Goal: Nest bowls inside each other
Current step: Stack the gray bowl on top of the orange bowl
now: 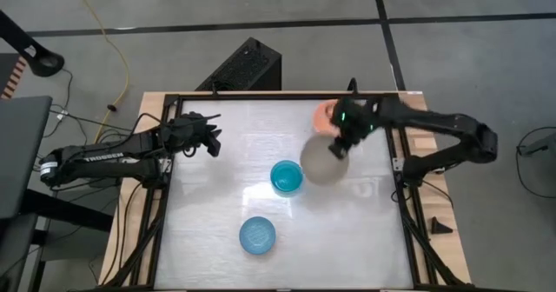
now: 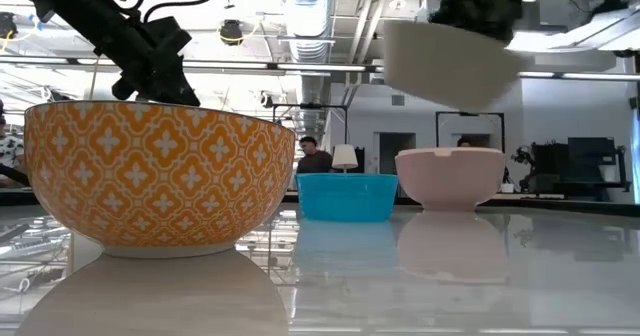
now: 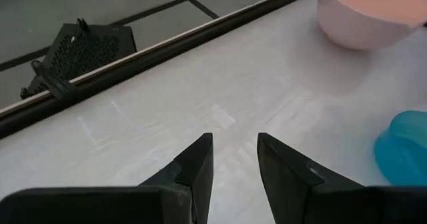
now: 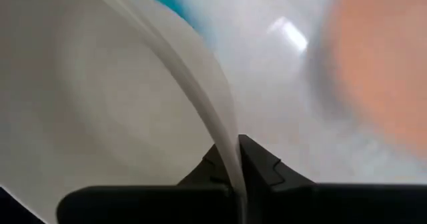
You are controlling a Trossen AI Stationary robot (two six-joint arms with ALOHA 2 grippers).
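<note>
My right gripper point(image 1: 344, 141) is shut on a grey-beige bowl point(image 1: 322, 162), held in the air point(image 2: 450, 64) between the teal bowl point(image 1: 286, 177) and the salmon-pink bowl point(image 1: 323, 112). The pink bowl point(image 2: 450, 178) stands on its base near the far edge, partly hidden under the arm. Toward the near edge stands a bowl that is light blue inside point(image 1: 257, 235) and orange-patterned outside point(image 2: 150, 176). My left gripper point(image 1: 211, 140) hovers open at the table's far left, with nothing between its fingers point(image 3: 235, 144). My right gripper pinches the grey-beige bowl's rim point(image 4: 229, 159) between its two fingers, one finger inside the bowl and one outside. The fingers come slanting down from above. The bowl hangs tilted below the gripper, lifted clear of the table and of the other bowls.
A black frame rail point(image 1: 395, 166) runs around the white tabletop. Beyond the far edge a black perforated box point(image 1: 248, 66) sits on the floor. A person point(image 2: 315, 156) shows in the room behind. Bare tabletop lies between my left gripper and the teal bowl.
</note>
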